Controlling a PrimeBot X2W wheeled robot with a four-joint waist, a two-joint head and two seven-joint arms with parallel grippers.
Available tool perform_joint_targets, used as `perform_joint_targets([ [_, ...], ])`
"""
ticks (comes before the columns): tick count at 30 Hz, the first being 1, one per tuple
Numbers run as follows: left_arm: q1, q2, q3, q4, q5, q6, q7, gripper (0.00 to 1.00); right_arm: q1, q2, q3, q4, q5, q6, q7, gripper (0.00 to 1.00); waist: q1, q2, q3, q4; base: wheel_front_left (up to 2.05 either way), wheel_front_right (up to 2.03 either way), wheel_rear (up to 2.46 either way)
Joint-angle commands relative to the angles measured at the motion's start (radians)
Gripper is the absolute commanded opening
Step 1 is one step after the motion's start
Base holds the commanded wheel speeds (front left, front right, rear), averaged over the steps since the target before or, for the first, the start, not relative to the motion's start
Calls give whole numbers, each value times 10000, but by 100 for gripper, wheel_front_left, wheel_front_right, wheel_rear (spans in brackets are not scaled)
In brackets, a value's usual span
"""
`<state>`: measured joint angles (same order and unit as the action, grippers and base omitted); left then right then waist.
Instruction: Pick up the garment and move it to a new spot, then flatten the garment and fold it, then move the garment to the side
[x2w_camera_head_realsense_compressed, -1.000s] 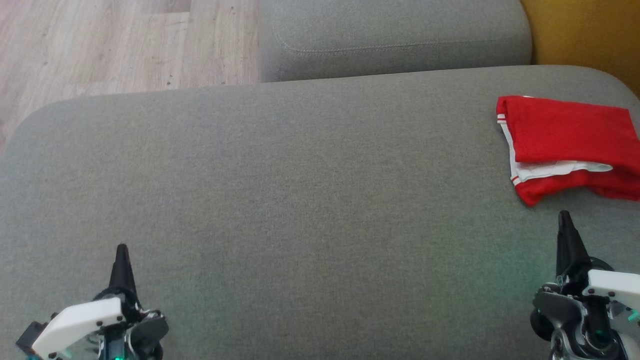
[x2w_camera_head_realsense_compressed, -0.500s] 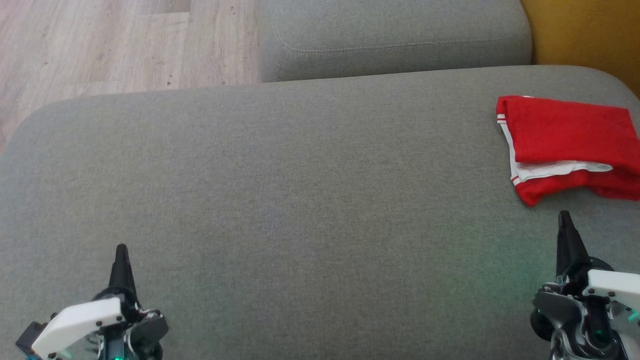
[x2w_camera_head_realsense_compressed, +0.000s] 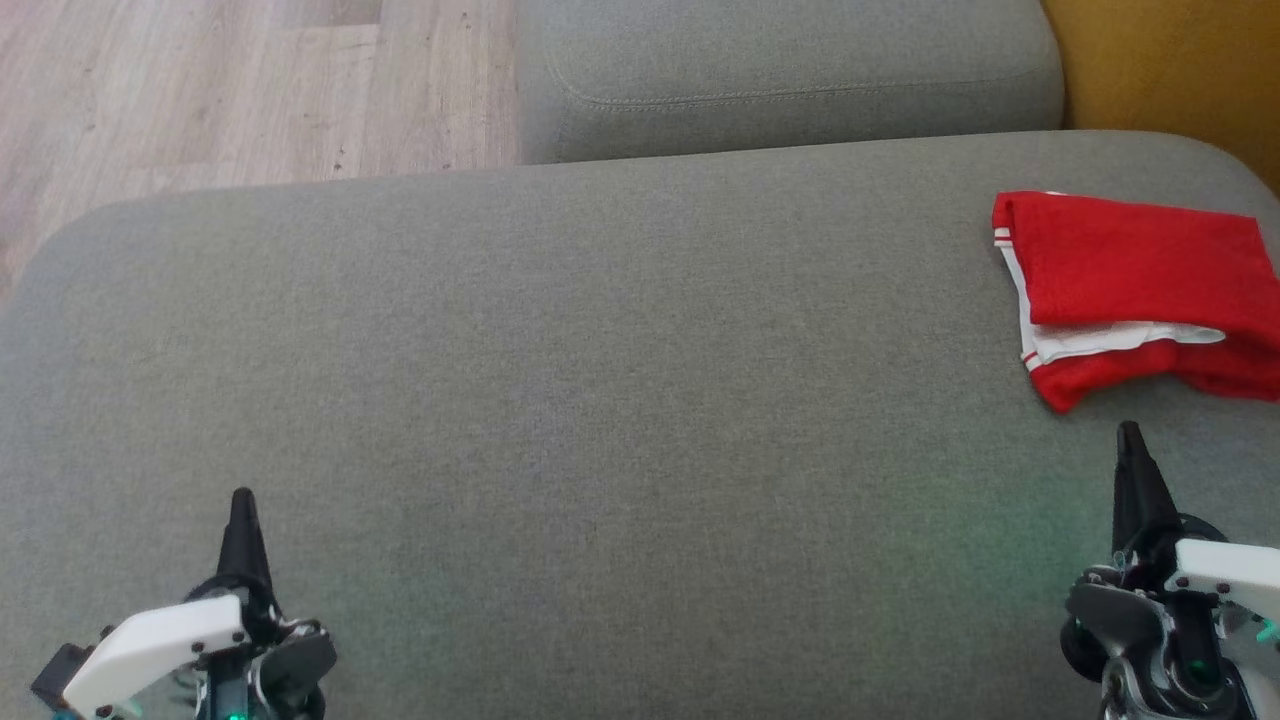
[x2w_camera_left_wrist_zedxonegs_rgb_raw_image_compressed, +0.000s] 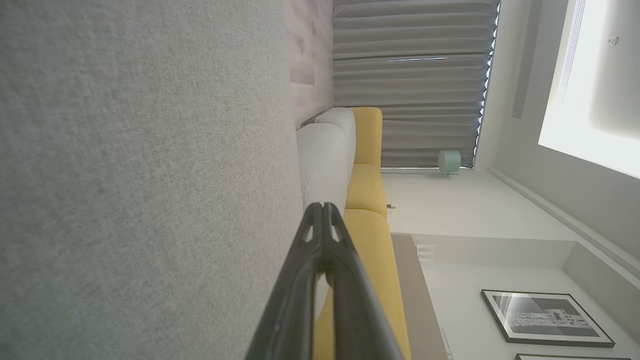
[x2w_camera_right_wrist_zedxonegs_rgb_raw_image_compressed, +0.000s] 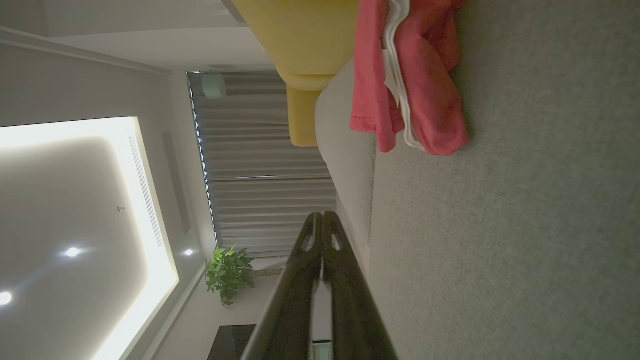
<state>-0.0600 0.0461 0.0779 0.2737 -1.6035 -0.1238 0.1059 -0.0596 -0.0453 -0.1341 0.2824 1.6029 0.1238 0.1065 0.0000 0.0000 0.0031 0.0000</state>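
The garment is red with white trim and lies folded at the right edge of the grey cushion. It also hangs at the top of the right wrist view as the garment. My right gripper is shut and empty, hovering just in front of the garment without touching it. Its tips meet in the right wrist view. Far off at the lower left, my left gripper is shut too, holding nothing. Its closed tips point along the cushion.
A second grey cushion lies behind the first. Wooden floor shows at the upper left and a yellow seat at the upper right. The cushion's rounded left edge drops off near the floor.
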Motion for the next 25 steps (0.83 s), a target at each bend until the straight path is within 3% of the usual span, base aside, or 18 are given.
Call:
perform_joint_targets([
  [1, -481, 45, 364, -285, -46, -69, 77, 0, -484, -52, 197, -376, 51, 69, 72, 0, 0, 0, 0, 0, 0, 0, 0],
  [25, -482, 44, 366, -285, -44, -69, 79, 0, -484, -51, 195, -376, 49, 69, 74, 0, 0, 0, 0, 0, 0, 0, 0],
])
